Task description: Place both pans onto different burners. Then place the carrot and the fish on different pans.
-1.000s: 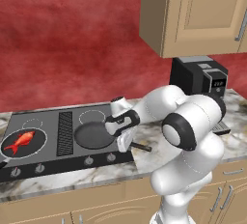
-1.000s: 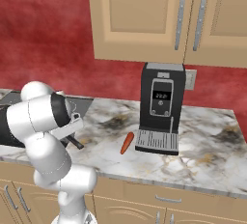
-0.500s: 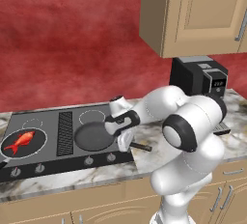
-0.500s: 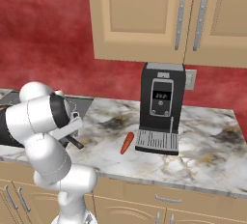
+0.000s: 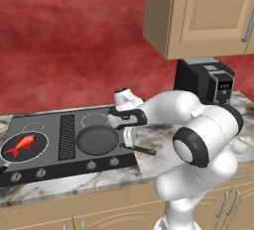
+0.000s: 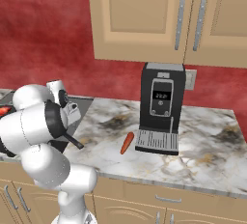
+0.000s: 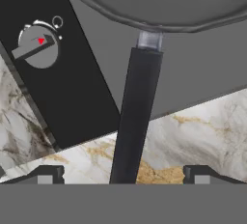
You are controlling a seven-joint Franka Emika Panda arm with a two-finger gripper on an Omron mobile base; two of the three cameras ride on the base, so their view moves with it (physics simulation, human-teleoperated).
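one pan on cooktop, handle pointing right toward counter.

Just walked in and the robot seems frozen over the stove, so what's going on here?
The white robot arm's hand is open above the long black handle of a dark round frying pan, which sits on a front burner of the dark grey cooktop. A red-orange fish lies in another pan at the cooktop's left. The small orange carrot lies on the marble counter, to the left of the black coffee machine and not in any pan.
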